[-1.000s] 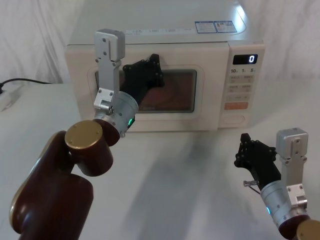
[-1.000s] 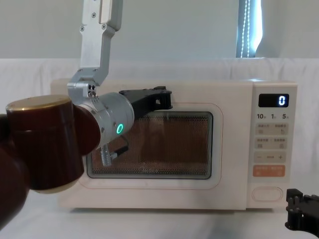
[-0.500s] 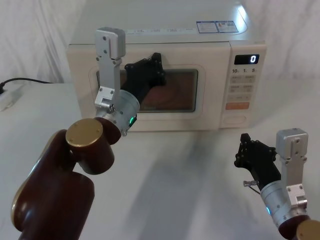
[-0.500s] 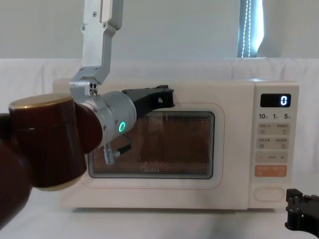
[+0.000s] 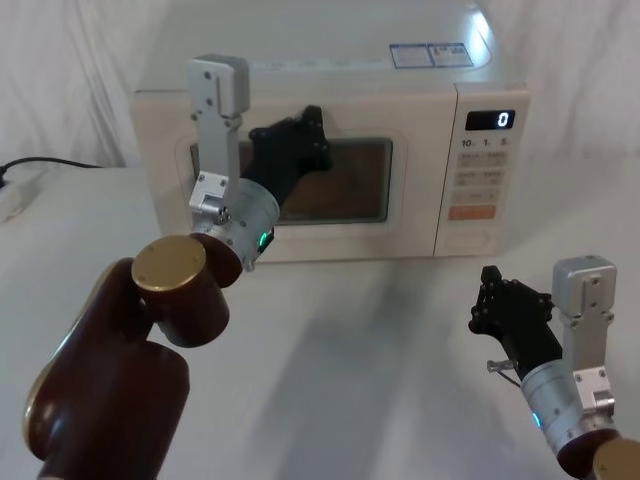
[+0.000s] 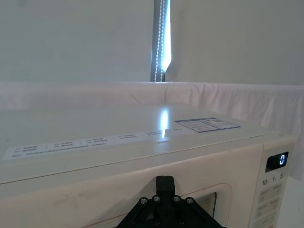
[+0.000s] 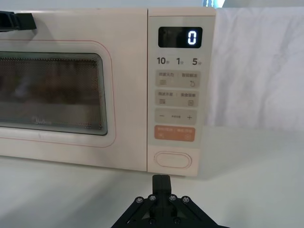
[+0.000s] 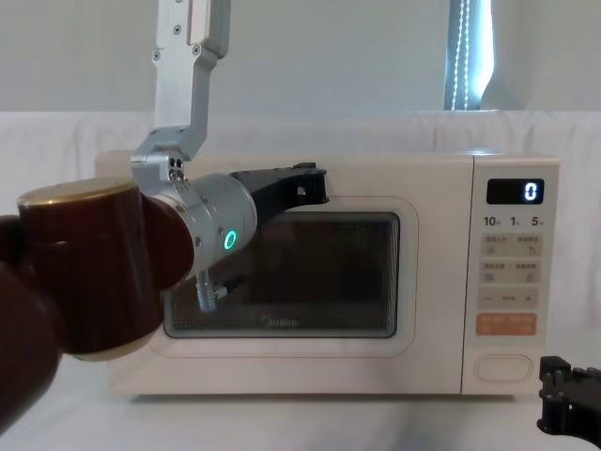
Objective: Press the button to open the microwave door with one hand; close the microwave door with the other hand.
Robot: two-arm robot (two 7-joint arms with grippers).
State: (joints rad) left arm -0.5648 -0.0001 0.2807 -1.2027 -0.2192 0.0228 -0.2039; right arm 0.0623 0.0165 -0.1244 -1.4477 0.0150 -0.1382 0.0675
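The cream microwave (image 5: 300, 85) stands at the back of the table, its display (image 7: 180, 37) reading 0. The microwave door (image 8: 310, 352) lies flush with the front and its window is dark. My left gripper (image 5: 312, 125) is shut, its tip against the door's upper edge above the window (image 8: 315, 183); the left wrist view looks past that tip (image 6: 165, 183) over the oven's top. The button (image 7: 174, 159) sits at the bottom of the control panel, untouched. My right gripper (image 7: 161, 180) is shut, low over the table and well in front of the button.
A black cable and a white power strip (image 5: 20, 190) lie at the table's left edge. White cloth covers the table (image 5: 380, 340), with open room between the oven and my right arm. A white curtain hangs behind.
The window was lit and is now dark. The door front has moved slightly back to lie flush. The left gripper stays on the door's top edge; the right arm has not moved.
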